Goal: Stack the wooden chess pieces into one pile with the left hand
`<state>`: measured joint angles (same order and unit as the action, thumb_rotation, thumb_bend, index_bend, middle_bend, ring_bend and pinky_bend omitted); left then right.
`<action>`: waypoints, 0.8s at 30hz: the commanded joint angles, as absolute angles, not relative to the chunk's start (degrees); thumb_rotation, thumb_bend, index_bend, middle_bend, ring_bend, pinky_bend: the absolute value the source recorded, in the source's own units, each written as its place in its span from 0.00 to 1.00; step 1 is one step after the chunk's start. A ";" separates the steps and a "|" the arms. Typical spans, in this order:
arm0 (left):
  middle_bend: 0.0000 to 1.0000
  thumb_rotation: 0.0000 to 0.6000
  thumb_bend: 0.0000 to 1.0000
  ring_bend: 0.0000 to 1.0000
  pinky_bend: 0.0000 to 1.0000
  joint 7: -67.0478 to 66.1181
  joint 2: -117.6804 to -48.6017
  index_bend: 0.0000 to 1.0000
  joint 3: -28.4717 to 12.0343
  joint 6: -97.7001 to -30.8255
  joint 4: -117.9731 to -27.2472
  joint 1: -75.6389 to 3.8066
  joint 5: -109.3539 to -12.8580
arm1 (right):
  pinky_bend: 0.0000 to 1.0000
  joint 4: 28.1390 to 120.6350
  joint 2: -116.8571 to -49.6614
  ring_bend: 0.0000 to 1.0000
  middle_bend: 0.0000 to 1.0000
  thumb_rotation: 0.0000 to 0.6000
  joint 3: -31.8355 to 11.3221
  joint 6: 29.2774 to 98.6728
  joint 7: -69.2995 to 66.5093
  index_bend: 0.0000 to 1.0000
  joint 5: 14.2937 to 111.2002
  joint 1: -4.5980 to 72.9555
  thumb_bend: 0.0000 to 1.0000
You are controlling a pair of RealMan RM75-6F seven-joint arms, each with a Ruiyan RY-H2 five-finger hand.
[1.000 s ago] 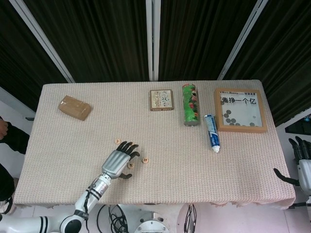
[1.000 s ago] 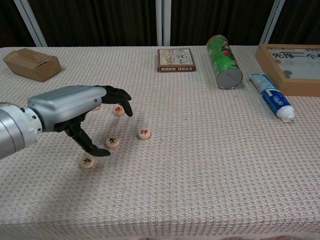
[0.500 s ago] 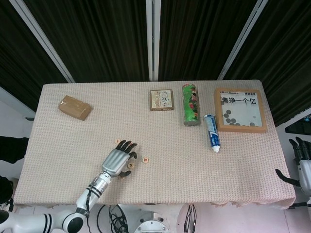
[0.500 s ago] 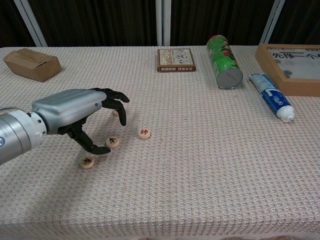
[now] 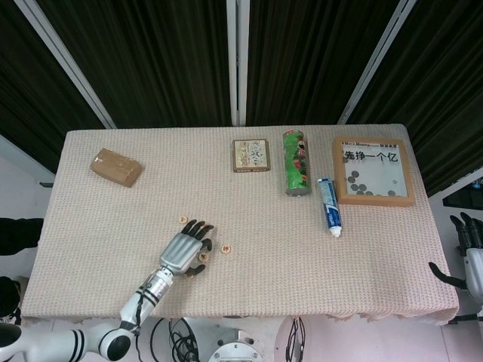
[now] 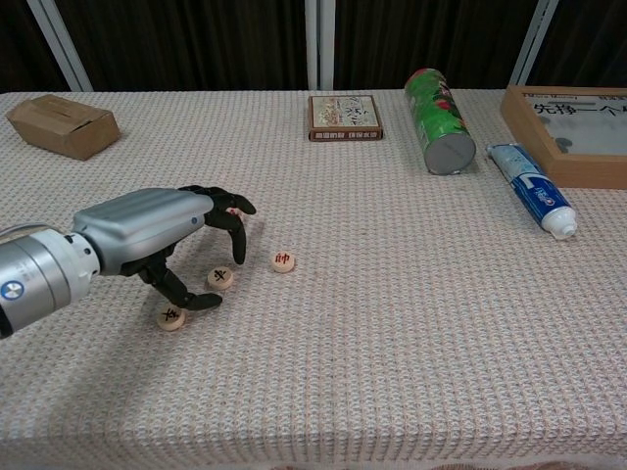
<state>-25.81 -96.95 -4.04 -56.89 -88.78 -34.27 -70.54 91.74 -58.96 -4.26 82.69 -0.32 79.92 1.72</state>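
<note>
Dark curtains hang behind a table (image 5: 317, 264) covered with a beige woven cloth. Near its front left part, the left hand (image 6: 162, 227) hovers low over a loose group of wooden chess pieces. Its fingers (image 6: 231, 231) are curled downward and apart, their tips around the piece under them (image 6: 220, 278), though I cannot tell whether they actually touch it. Another piece (image 6: 171, 317) lies just beside the thumb, a third (image 6: 283, 261) sits a little to the right of the hand, and one more (image 5: 183, 219) lies beyond the hand. All pieces lie flat and apart, none stacked.

At the far edge lie a cardboard box (image 5: 116, 167) on the left, a small card box (image 5: 250, 155), a green can on its side (image 5: 296, 162), a toothpaste tube (image 5: 328, 206) and a wooden framed picture (image 5: 373, 171). The right hand (image 5: 469, 256) hangs off the table's right edge, fingers apart, holding nothing.
</note>
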 commanded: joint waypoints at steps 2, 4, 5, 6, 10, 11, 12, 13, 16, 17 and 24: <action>0.08 1.00 0.23 0.00 0.00 -25.78 -97.26 0.42 -4.00 -56.64 -88.26 -34.54 -70.01 | 0.00 91.82 -58.77 0.00 0.00 0.80 -4.24 82.66 -0.42 0.00 79.84 1.63 0.17; 0.08 1.00 0.24 0.00 0.00 -25.58 -97.34 0.43 -4.04 -56.74 -88.12 -34.60 -70.02 | 0.00 91.89 -58.68 0.00 0.00 0.80 -4.22 82.63 -0.49 0.00 79.85 1.61 0.17; 0.08 1.00 0.25 0.00 0.00 -25.60 -97.36 0.43 -4.02 -56.84 -88.03 -34.63 -70.02 | 0.00 91.92 -58.66 0.00 0.00 0.80 -4.24 82.64 -0.48 0.00 79.84 1.61 0.17; 0.08 1.00 0.26 0.00 0.00 -25.65 -97.36 0.44 -4.00 -56.89 -88.03 -34.65 -69.99 | 0.00 91.95 -58.66 0.00 0.00 0.80 -4.26 82.66 -0.46 0.00 79.82 1.60 0.17; 0.08 1.00 0.26 0.00 0.00 -25.98 -97.32 0.45 -3.93 -57.17 -88.24 -34.56 -69.29 | 0.00 91.90 -58.74 0.00 0.00 0.80 -4.22 82.46 -0.43 0.00 79.82 1.65 0.17; 0.08 1.00 0.26 0.00 0.00 -25.98 -97.33 0.45 -3.94 -57.18 -88.23 -34.56 -69.11 | 0.00 91.90 -58.76 0.00 0.00 0.80 -4.19 82.41 -0.42 0.00 79.83 1.66 0.17; 0.08 1.00 0.26 0.00 0.00 -25.91 -97.35 0.46 -3.95 -57.19 -88.20 -34.55 -68.97 | 0.00 91.88 -58.79 0.00 0.00 0.80 -4.18 82.38 -0.43 0.00 79.85 1.67 0.17; 0.08 1.00 0.26 0.00 0.00 -25.85 -97.37 0.46 -3.95 -57.19 -88.14 -34.55 -68.87 | 0.00 91.87 -58.82 0.00 0.00 0.80 -4.17 82.37 -0.47 0.00 79.87 1.67 0.17; 0.09 1.00 0.26 0.00 0.00 -25.70 -97.49 0.48 -3.94 -57.38 -87.90 -34.56 -68.79 | 0.00 91.80 -58.84 0.00 0.00 0.80 -4.15 82.29 -0.51 0.00 79.84 1.66 0.17; 0.09 1.00 0.26 0.00 0.00 -25.54 -97.58 0.49 -4.00 -57.56 -87.83 -34.55 -68.85 | 0.00 91.78 -58.83 0.00 0.00 0.80 -4.13 82.27 -0.52 0.00 79.84 1.65 0.17; 0.11 1.00 0.26 0.00 0.00 -24.92 -97.22 0.52 -4.40 -58.32 -88.27 -34.71 -69.54 | 0.00 91.78 -58.72 0.00 0.00 0.80 -4.09 82.10 -0.60 0.00 79.77 1.63 0.17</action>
<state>-24.94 -97.36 -4.33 -58.24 -88.12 -34.66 -69.45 91.78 -58.72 -4.09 82.11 -0.60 79.77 1.63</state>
